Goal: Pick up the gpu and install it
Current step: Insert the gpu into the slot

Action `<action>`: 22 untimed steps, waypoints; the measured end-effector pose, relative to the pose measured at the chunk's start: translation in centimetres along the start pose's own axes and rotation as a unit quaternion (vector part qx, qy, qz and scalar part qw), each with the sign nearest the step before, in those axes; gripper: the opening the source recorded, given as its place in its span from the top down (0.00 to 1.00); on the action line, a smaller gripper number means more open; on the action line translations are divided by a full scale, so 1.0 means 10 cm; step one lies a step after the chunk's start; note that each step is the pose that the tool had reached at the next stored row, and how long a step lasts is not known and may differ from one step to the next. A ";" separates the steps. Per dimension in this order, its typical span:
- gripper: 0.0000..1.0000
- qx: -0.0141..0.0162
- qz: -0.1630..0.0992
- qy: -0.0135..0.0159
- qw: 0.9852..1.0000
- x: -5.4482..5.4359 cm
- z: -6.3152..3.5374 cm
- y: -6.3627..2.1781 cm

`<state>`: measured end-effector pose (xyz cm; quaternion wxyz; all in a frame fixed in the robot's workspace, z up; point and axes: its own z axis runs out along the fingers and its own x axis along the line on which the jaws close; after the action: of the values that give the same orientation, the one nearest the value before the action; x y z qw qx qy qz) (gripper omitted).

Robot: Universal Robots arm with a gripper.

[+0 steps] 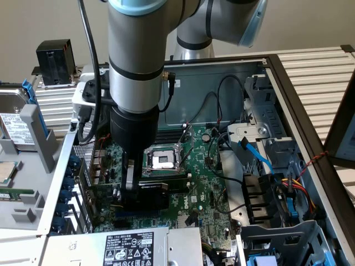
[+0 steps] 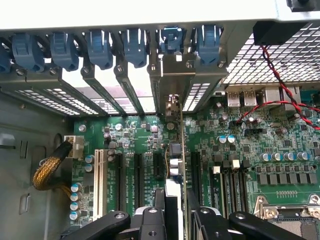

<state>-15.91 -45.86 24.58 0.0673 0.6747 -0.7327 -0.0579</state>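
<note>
The gpu [image 1: 151, 192], a short green card with a black shroud, stands on edge over the green motherboard [image 1: 208, 185] inside the open computer case. My gripper [image 1: 132, 191] reaches straight down and is shut on the card's top edge near its bracket end. In the wrist view the gpu [image 2: 176, 152] is seen edge-on between my fingers, with the gripper [image 2: 176, 212] around it. Its metal bracket [image 2: 172, 102] meets the row of rear slot openings. The card lines up with a black expansion slot; I cannot tell whether it is seated.
Blue retention clips [image 2: 100, 47] line the case's rear wall. Other expansion slots [image 2: 137, 172] lie beside the card. The CPU socket [image 1: 161, 159] is just behind it. The power supply [image 1: 133, 246] is in front and blue cables [image 1: 258, 158] lie toward the exterior view's right. A hard drive [image 1: 14, 119] lies outside the case.
</note>
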 end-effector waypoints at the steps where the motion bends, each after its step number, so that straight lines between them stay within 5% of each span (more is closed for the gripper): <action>1: 0.73 0.000 0.000 0.000 1.000 0.00 0.001 0.002; 22: 0.73 0.000 0.000 0.000 1.000 0.00 0.006 0.009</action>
<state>-16.01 -45.87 24.54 0.0674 0.6747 -0.7327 -0.0579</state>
